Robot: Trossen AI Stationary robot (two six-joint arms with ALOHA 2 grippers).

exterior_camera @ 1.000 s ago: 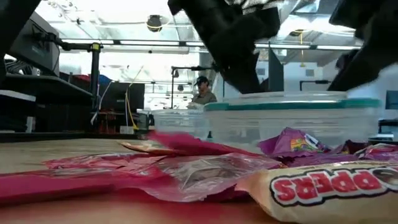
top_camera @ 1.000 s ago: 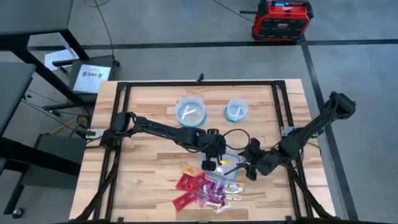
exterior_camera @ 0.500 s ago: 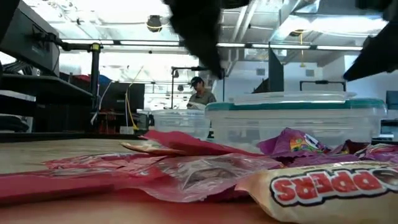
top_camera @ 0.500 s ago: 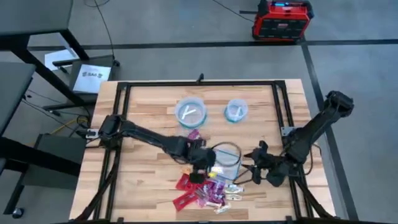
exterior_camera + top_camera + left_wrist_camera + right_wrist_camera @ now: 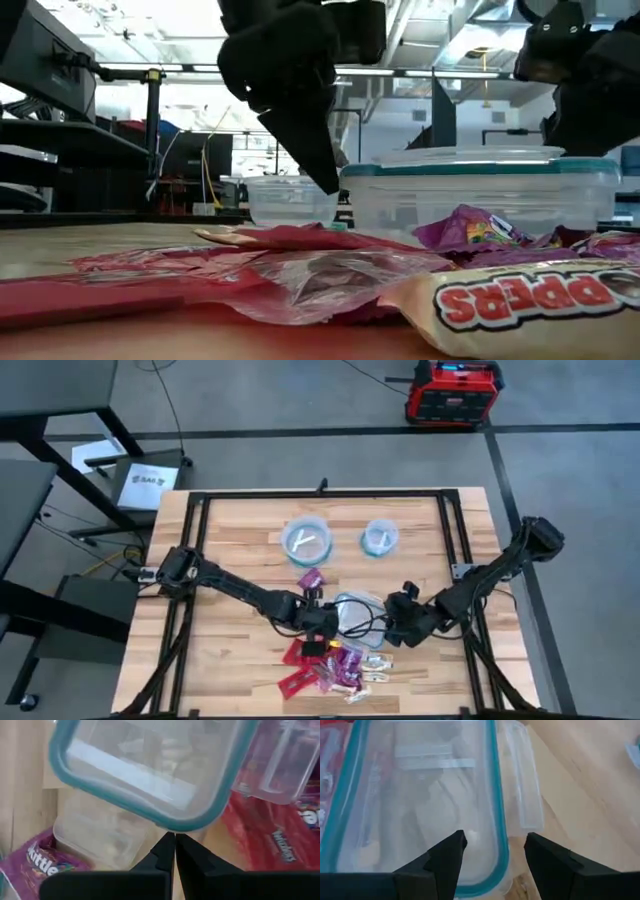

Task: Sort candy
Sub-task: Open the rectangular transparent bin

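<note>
Left claw [image 5: 174, 851] clenched at teal-rimmed clear lid [image 5: 150, 770]; right claw [image 5: 495, 852] released over rectangular tub [image 5: 420, 795]; crinkly wrapped candy [image 5: 335, 665] heaped near, wooden tabletop [image 5: 230, 650]

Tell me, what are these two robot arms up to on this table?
They are sorting candy. A pile of candy lies at the table's near edge. The left gripper, fingers shut, hovers beside the clear rectangular tub. The right gripper is open over the tub's teal-rimmed edge. Two round bowls sit farther back.
</note>
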